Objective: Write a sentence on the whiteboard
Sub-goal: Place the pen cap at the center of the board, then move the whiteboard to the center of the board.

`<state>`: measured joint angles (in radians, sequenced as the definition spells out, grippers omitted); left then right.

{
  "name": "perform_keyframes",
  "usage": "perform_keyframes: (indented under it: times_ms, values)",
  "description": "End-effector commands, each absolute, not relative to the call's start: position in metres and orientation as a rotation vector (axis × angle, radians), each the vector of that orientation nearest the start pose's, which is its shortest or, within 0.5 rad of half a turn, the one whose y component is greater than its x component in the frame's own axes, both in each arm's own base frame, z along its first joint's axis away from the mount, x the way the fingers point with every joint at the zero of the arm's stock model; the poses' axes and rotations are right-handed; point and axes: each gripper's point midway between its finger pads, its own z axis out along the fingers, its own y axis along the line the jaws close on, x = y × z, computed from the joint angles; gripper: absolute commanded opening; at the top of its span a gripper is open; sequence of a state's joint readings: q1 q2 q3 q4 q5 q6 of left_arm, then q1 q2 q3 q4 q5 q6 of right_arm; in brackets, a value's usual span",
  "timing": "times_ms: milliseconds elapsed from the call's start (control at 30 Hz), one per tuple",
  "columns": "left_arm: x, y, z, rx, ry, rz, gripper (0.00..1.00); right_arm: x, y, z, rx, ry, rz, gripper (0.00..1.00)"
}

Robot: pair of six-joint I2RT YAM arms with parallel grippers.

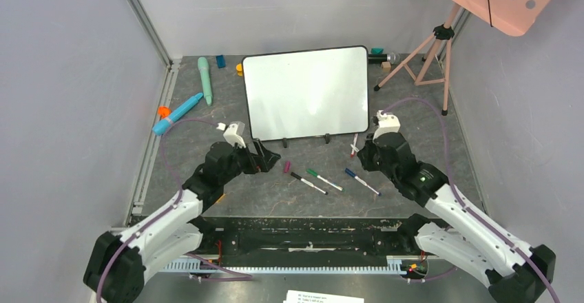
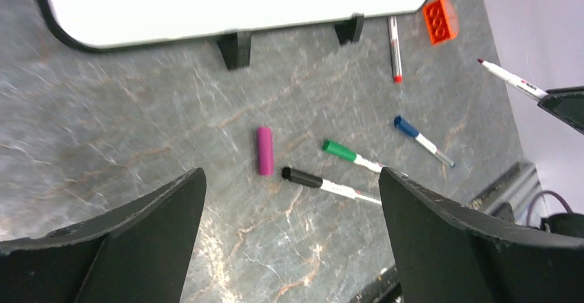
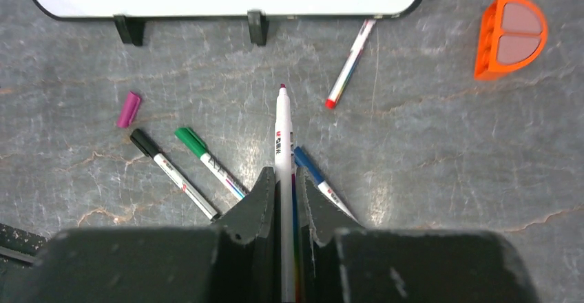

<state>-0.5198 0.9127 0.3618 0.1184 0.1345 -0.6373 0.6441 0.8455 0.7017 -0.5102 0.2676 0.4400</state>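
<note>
The uncapped marker (image 3: 283,131), pinched tip-forward in the right gripper (image 3: 284,182) just in front of the standing, blank whiteboard (image 1: 305,93), is best brought lightly and squarely to its upper-left face, the left gripper (image 2: 290,177), spread wide and empty, being held clear of it.

1. Whiteboard (image 2: 206,0): both wrist views cut it off at the top edge. Only a strip of its face, its near rim and two feet show there.
2. Top view: glare lies across the board's face. It carries no writing.
3. White marker (image 3: 283,131): its rear is buried between the fingers of the right gripper (image 3: 284,173) and runs off the picture's bottom edge.
4. Blue marker (image 3: 313,175): its near end is hidden behind that gripper.
5. Black marker (image 2: 324,182): its tail passes behind a finger of the left gripper (image 2: 290,175).
6. Printed sheet (image 1: 324,297), near edge: cut off, and the print is too small to read.
</note>
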Motion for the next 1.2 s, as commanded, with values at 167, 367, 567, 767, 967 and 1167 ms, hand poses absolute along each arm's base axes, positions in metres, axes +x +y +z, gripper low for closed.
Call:
perform_keyframes:
  times_ms: [167,367,567,767,967,1167]
  values:
    - [0.250,-0.164,0.129,0.109,1.848,-0.663,1.00,0.246,0.133,0.197,-0.145,1.958,0.319,0.00]
    - [0.262,-0.177,0.146,0.242,1.829,-0.664,1.00,0.248,0.142,0.194,-0.202,1.995,0.323,0.00]
    - [0.309,-0.140,0.182,0.067,1.705,-0.797,1.00,0.252,0.151,0.202,-0.244,1.997,0.345,0.00]
    - [0.354,-0.111,0.185,-0.011,1.706,-0.696,1.00,0.255,0.156,0.211,-0.272,1.991,0.351,0.00]
    - [0.388,-0.072,0.185,-0.139,1.690,-0.729,1.00,0.259,0.156,0.221,-0.276,1.983,0.334,0.00]
    - [0.401,-0.090,0.194,0.087,1.612,-0.898,1.00,0.264,0.159,0.223,-0.278,1.971,0.333,0.00]
